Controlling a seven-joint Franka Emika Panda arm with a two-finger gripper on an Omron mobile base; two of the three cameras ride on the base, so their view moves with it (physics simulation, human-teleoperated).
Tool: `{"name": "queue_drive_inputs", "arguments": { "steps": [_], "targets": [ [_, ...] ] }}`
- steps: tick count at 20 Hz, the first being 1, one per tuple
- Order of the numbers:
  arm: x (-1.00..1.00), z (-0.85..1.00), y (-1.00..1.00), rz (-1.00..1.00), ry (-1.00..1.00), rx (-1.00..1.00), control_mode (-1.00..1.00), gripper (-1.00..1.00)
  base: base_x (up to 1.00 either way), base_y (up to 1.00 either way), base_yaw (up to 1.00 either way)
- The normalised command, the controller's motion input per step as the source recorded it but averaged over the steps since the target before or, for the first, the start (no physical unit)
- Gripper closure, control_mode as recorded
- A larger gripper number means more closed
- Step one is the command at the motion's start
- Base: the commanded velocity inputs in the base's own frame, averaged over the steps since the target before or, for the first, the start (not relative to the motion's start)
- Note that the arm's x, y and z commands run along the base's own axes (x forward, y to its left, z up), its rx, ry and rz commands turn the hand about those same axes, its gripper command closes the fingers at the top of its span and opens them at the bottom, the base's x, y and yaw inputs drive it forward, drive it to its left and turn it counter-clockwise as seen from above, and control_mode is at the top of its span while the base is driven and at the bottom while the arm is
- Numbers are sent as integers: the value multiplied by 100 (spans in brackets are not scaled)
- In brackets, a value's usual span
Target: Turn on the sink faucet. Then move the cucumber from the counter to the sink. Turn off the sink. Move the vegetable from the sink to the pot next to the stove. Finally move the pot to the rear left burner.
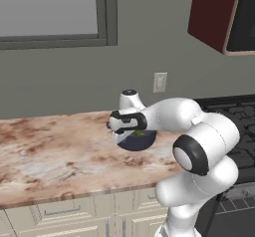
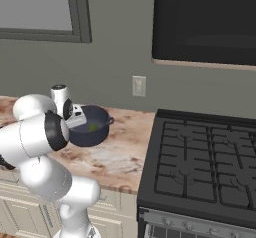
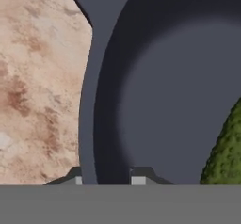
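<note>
Gripper [image 3: 108,180] is clamped on the pot [image 3: 155,100] rim, one fingertip [image 3: 75,178] outside the wall, the other inside; pot sits on the counter [image 1: 50,146] left of the stove [image 2: 210,157], cucumber [image 3: 228,152] lying in it. Pot looks rigid and fairly heavy, so a one-sided rim pinch will likely tilt: lift slowly and level. Left to right: marbled counter, wall outlet [image 2: 139,86], then raised stove grates to clear.

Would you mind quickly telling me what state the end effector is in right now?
End effector: closed on the rim of the pot, one fingertip on each side of the wall; the cucumber lies inside.
</note>
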Motion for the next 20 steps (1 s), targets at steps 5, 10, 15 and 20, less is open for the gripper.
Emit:
{"name": "queue_drive_inputs", "arguments": {
  "steps": [5, 10, 15, 20],
  "targets": [
    [-8, 14, -13, -6, -8, 0, -100, 100, 0, 0, 0],
    [0, 40, -30, -6, -14, 0, -100, 100, 0, 0, 0],
    [0, 29, -45, -5, -23, 0, -100, 100, 0, 0, 0],
    [0, 16, -52, -3, -26, 0, -100, 100, 0, 0, 0]
  ]
}}
